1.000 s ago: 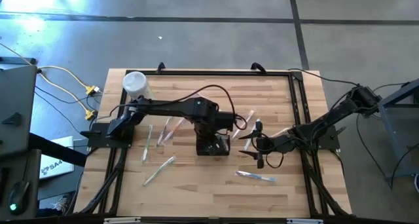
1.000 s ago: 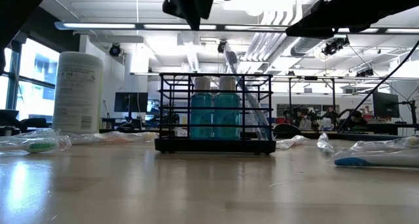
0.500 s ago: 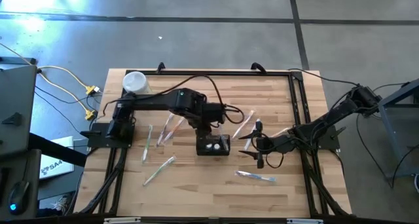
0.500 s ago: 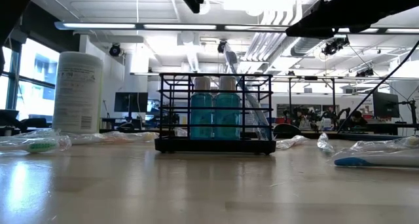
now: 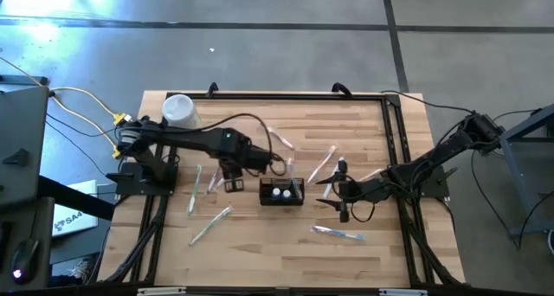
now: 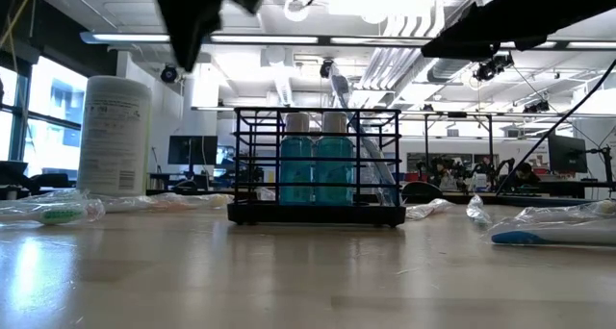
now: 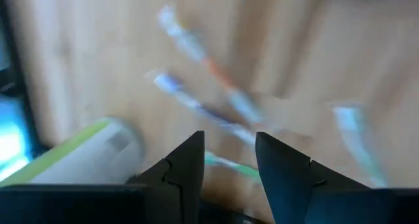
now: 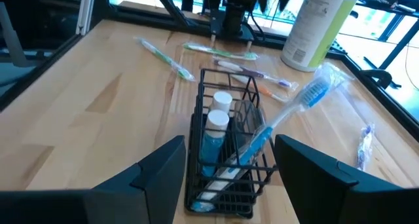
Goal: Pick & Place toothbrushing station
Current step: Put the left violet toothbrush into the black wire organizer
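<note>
High view shows the left arm has swung away from the toothbrushing station point(image 5: 282, 192): a second ago its wrist hung right over the black mesh box, and now the left tool point(image 5: 227, 176) sits off to that box's left, above the loose wrapped toothbrushes point(image 5: 215, 174) lying on the table point(image 5: 260, 244). The station itself has not shifted; it stands upright near the middle of the table, with two blue bottles point(image 6: 314, 165) in it and one wrapped toothbrush point(image 8: 283, 123) leaning out of a compartment. From the left wrist view the left tool's fingers point(image 7: 190, 168) stand part-way apart with nothing between them, the toothbrushes blurred below. So I would say one brush has been dropped off and the arm is heading back for another.

The right tool point(image 5: 343, 190) waits just to the right of the station, its fingers spread wide and empty, pointing at the box. The white cylindrical container point(image 5: 179, 110) stands well apart at the far left corner.

Several brushes lie scattered on both sides, so the job looks only begun.
</note>
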